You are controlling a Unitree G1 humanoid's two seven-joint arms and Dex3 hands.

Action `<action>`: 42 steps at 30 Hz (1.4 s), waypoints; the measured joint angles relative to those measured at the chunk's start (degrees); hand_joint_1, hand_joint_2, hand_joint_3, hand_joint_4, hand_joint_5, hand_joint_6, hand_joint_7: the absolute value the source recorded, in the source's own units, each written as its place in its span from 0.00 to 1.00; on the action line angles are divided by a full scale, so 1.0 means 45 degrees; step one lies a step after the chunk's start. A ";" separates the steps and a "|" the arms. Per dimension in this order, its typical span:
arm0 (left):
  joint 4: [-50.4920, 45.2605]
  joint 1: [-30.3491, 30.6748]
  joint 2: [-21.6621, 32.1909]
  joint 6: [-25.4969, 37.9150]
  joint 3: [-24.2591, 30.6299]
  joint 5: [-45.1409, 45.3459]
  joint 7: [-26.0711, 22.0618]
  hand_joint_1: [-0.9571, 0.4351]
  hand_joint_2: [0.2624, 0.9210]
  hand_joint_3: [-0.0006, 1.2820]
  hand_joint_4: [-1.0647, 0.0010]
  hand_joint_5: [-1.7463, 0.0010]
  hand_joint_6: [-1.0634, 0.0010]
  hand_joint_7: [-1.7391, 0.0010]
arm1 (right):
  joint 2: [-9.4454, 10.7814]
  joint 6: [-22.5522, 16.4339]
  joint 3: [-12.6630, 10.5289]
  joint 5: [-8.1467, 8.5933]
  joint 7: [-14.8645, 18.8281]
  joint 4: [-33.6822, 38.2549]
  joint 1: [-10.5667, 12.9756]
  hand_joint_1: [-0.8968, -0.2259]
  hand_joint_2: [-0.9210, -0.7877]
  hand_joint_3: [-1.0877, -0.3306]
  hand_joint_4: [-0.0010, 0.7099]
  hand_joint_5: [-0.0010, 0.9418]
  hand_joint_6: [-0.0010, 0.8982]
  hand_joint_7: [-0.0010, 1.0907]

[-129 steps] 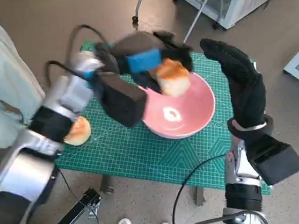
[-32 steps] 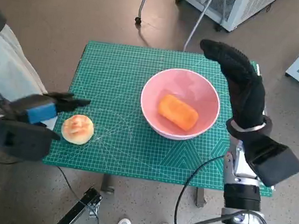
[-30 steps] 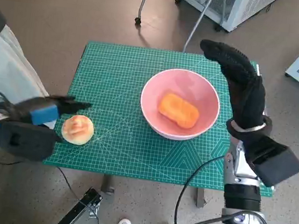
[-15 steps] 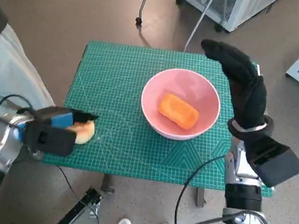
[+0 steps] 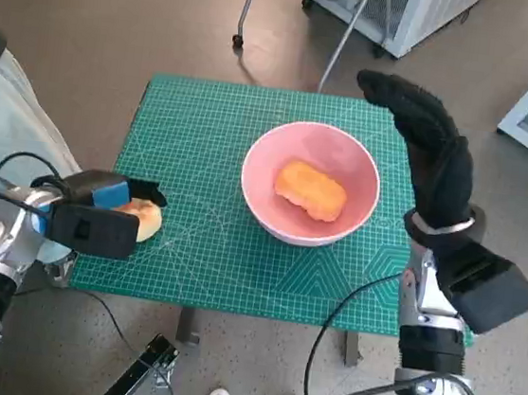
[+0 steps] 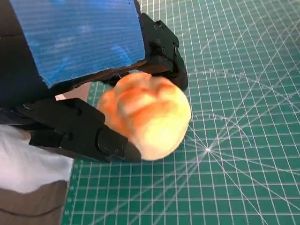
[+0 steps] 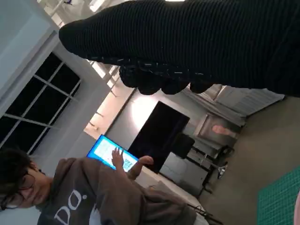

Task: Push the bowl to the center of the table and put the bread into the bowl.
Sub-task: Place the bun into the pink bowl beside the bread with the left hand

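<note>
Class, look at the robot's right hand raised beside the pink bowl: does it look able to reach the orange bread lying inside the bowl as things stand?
Probably yes. The right hand is open, holds nothing and stands right beside the pink bowl; the orange bread lies uncovered in the open-topped bowl, with nothing between them.

One pink bowl [image 5: 311, 182] on the worktop [image 5: 216, 116], two pieces of bread, an oblong one [image 5: 311, 189] inside the bowl, a round bun [image 6: 147, 115] between the left hand's fingers [image 6: 161, 44], one green cutting mat [image 5: 238, 261], two hands, left hand [image 5: 100, 212], right hand [image 5: 426, 154], one person [image 7: 84, 194]
</note>
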 measured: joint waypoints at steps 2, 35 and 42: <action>-0.0160 0.0126 0.0049 -0.0100 0.0237 -0.0292 -0.0047 0.69 1.00 0.11 0.45 0.28 0.46 0.28 | 0.0002 0.0000 0.0006 0.0000 0.0000 0.0000 0.0000 0.33 0.00 0.37 0.38 0.00 0.00 0.67; -0.4341 -0.3302 -0.2947 -0.0190 0.1411 -0.2485 0.0104 0.69 1.00 0.09 0.43 0.33 0.42 0.26 | 0.0017 0.0199 0.0060 0.0120 0.0193 0.0073 -0.0019 0.35 0.00 0.36 0.37 0.00 0.00 0.67; -0.3285 -0.3975 -0.4380 -0.0579 0.0530 -0.2018 0.0413 0.69 1.00 0.10 0.45 0.31 0.43 0.27 | 0.0009 0.0248 0.0039 0.0195 0.0292 0.0060 -0.0011 0.34 0.00 0.37 0.37 0.00 0.00 0.67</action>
